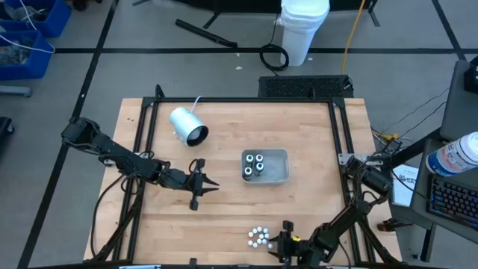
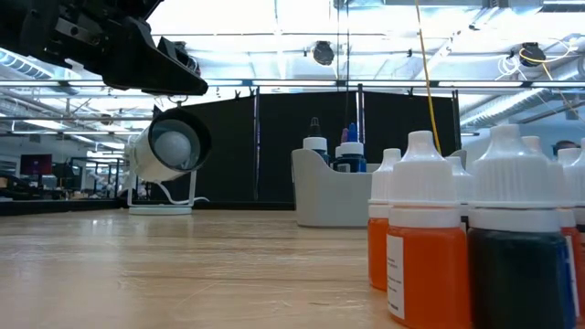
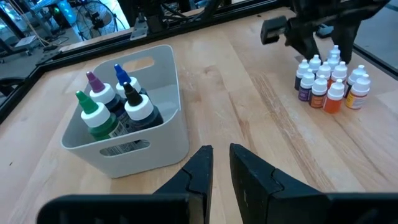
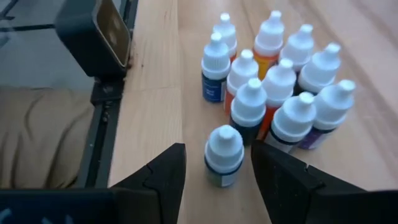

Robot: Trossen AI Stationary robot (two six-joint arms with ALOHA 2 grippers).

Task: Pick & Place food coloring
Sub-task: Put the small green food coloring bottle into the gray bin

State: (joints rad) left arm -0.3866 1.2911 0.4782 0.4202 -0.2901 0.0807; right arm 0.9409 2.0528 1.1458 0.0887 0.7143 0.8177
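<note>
The food coloring (image 4: 273, 81) is a tight cluster of tiny white-capped bottles standing on their bases near the table's near edge (image 1: 258, 237). One dark-bodied bottle (image 4: 224, 155) stands slightly apart from the cluster. My right gripper (image 4: 224, 180) is open, slanting down, with one finger on either side of this bottle and a gap showing on both sides. My left gripper (image 3: 222, 171) hovers at the table's left middle (image 1: 211, 187), fingers a narrow gap apart with nothing between them, pointing toward the tray.
A grey tray (image 1: 282, 176) at the table's middle holds several larger bottles with coloured tips (image 3: 115, 102). A white lamp stands on its base at the far left. A dark frame rail (image 4: 99, 124) runs beside the cluster at the table's edge.
</note>
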